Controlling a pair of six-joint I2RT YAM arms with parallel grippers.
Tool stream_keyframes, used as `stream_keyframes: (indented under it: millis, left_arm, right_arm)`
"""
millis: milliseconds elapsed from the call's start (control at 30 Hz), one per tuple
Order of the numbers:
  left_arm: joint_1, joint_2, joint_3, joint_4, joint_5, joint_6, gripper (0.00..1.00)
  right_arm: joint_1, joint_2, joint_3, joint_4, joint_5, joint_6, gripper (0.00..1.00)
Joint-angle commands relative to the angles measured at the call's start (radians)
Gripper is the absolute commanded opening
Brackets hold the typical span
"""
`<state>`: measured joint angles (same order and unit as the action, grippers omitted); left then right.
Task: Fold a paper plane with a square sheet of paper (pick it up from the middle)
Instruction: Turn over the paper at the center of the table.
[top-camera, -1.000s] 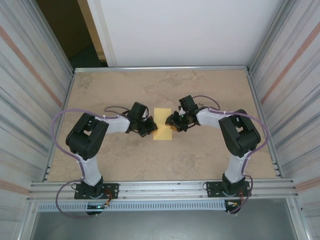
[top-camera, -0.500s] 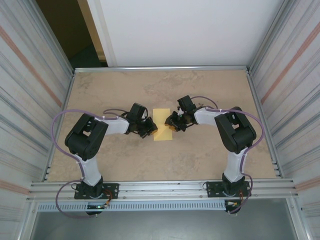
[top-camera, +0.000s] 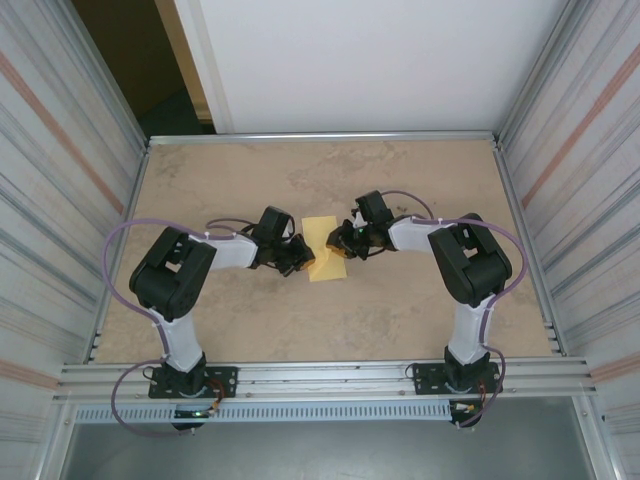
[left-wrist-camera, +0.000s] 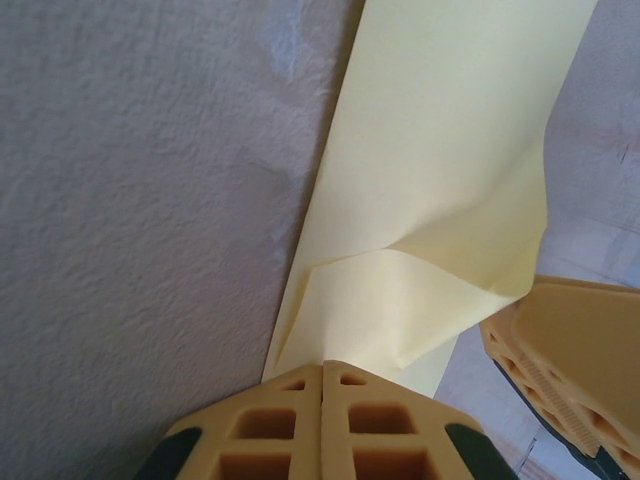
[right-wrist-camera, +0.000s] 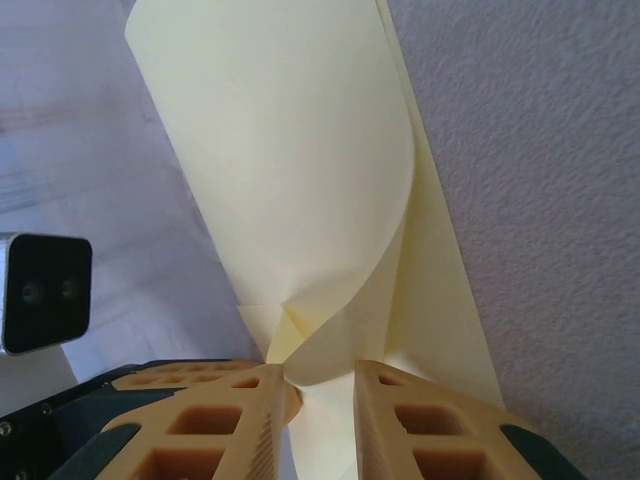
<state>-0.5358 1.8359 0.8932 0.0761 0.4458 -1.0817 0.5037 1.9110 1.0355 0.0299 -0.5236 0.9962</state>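
The square sheet of paper (top-camera: 325, 250) lies yellow in the middle of the table, between the two grippers. My left gripper (top-camera: 303, 258) is at its left edge. In the left wrist view its jaws (left-wrist-camera: 322, 368) are pressed together on a raised, creased flap of the sheet (left-wrist-camera: 440, 200). My right gripper (top-camera: 340, 245) is at the sheet's right edge. In the right wrist view its jaws (right-wrist-camera: 320, 385) stand a little apart, and the curled-up edge of the sheet (right-wrist-camera: 290, 180) runs down between them. No paper plane shape shows; the sheet is only bent and creased.
The table (top-camera: 400, 310) is a beige marbled board inside metal rails, with corrugated walls left and right. A finger of the right gripper (left-wrist-camera: 575, 350) sits close beside the left jaws. The left wrist's white camera housing (right-wrist-camera: 45, 290) is near the right jaws.
The right gripper has slid left onto the sheet's edge and its jaws have narrowed. The sheet's right edge has curled up. The left gripper has stayed put.
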Motion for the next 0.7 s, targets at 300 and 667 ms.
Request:
stream_keyframes:
  millis: [300,667]
  left_arm:
    - [0.015,-0.009,-0.042,-0.118,-0.028,-0.006,0.06]
    - [0.029,-0.036,-0.058,-0.014,0.025,-0.009,0.1]
  right_arm:
    - [-0.004,-0.014,-0.039,-0.034,0.046,0.0,0.28]
    - [0.011,0.014,-0.015,0.018,-0.03,-0.007,0.25]
